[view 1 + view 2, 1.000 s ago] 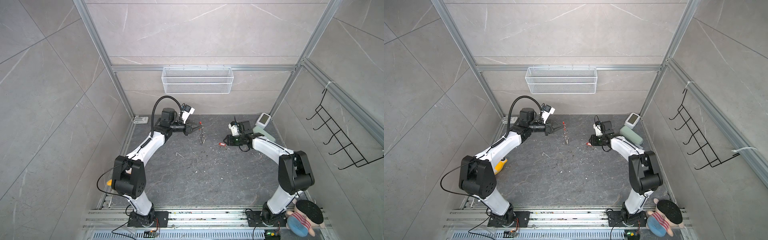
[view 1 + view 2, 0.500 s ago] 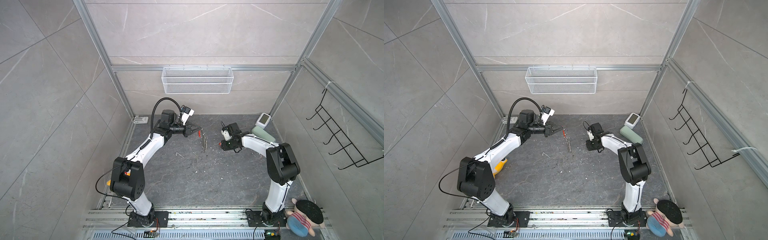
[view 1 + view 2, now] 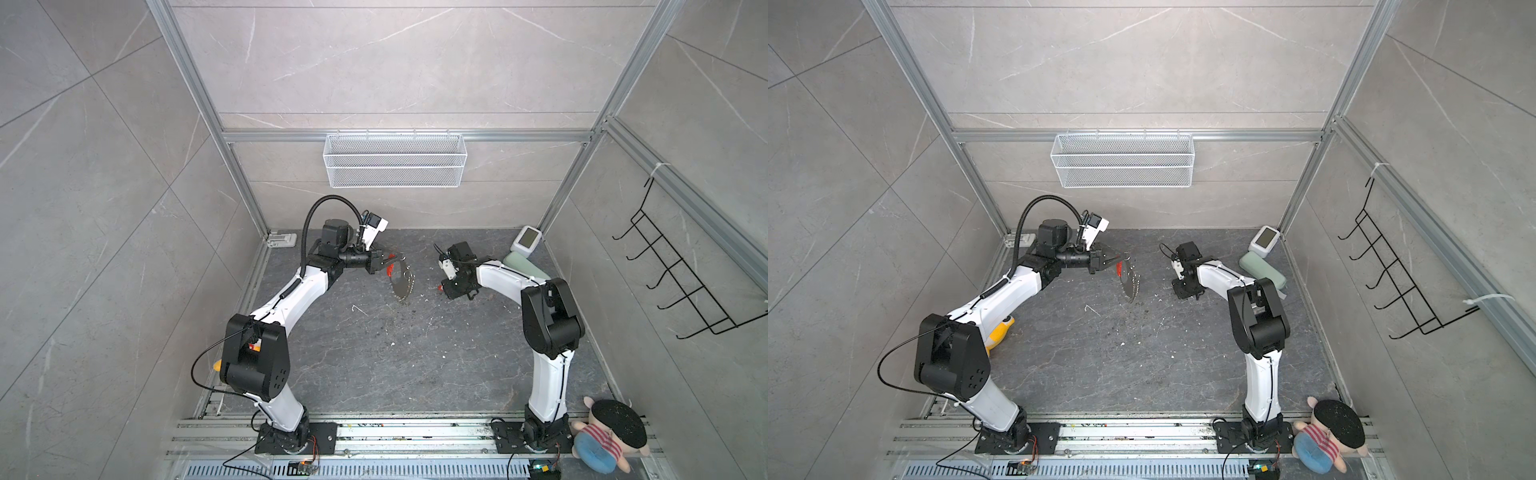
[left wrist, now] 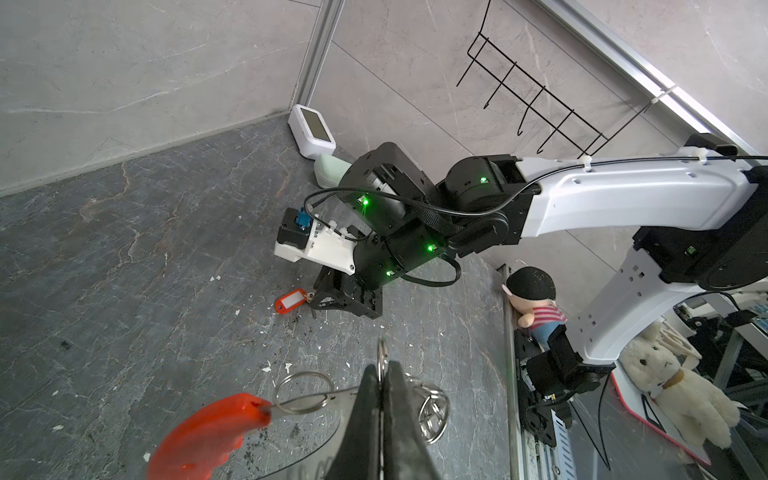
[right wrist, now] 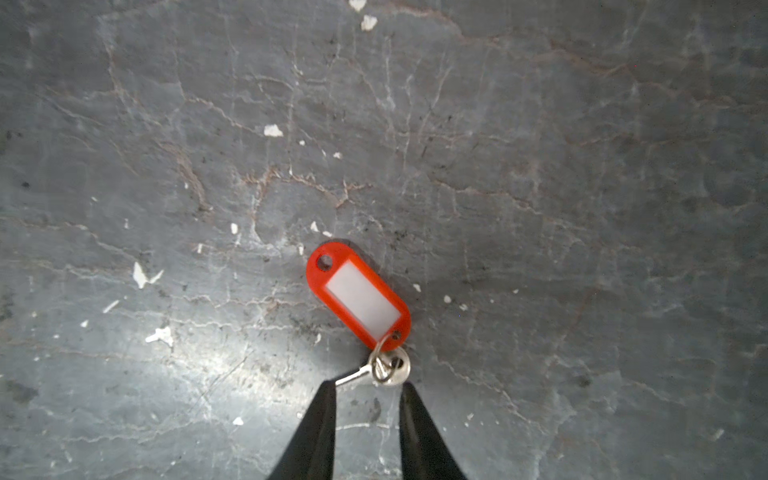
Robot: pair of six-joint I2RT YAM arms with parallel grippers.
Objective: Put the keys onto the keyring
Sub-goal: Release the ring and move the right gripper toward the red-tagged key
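right gripper (image 5: pixel 368 388) re-aimed since a second ago, now low behind keys (image 5: pixel 359 297) | fingers apart astride the small key, nothing gripped | keys flat on worktop (image 3: pixel 374 353), well in from back edge, right of centre | left gripper (image 4: pixel 382 368) clamped on keyring (image 3: pixel 402 282), held aloft | I read it as pick imminent

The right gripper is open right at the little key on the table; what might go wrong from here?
The right gripper barely reaches the flat key; closing may catch only its blade, or flick it and the red tag away. The left gripper pinches the keyring by a thin edge, so it may swing.
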